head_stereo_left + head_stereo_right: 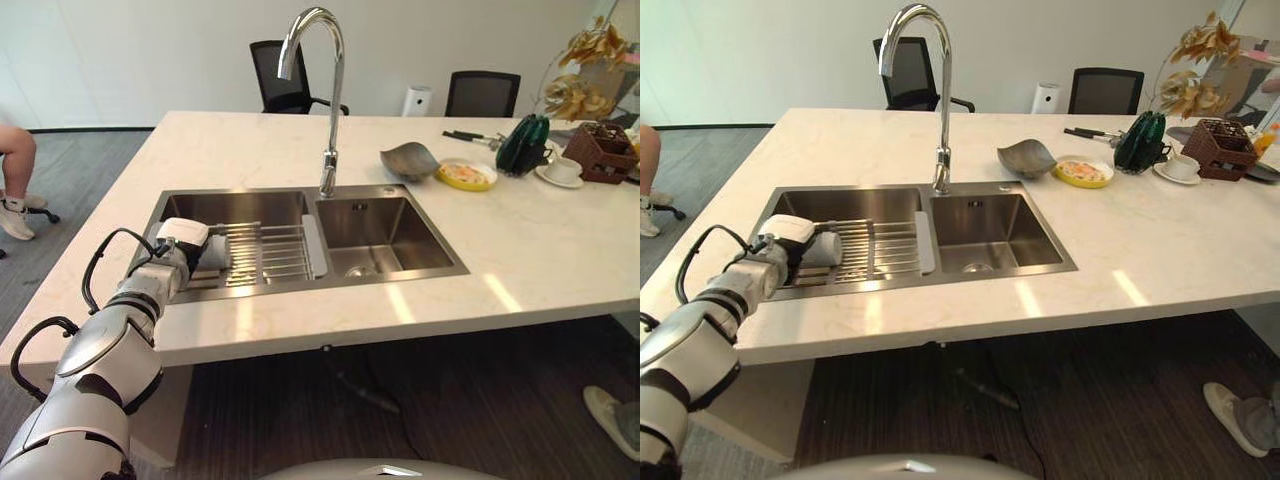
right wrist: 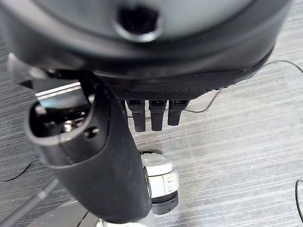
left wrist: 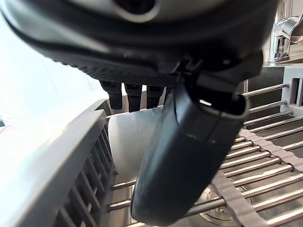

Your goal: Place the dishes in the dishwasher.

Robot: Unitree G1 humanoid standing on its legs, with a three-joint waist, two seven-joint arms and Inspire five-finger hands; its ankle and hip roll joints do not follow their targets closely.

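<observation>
Pale marble-look tabletop (image 1: 520, 250) with a built-in double steel sink (image 1: 300, 238), in a plain office-like room.

A tall chrome tap (image 1: 325, 90) rises behind the divider between the two basins, and a wire rack (image 1: 265, 255) lies across the left one. Behind the far edge stand two black office chairs (image 1: 285, 75), one near the tap line and one further right, against a bare white wall (image 1: 130, 55). The floor (image 1: 330, 400) is dark grey with a fine striped texture. Soft light glints in streaks on the near tabletop. A person's leg (image 1: 15, 165) shows at the left edge, and a pale shoe (image 1: 612, 415) at lower right.
</observation>
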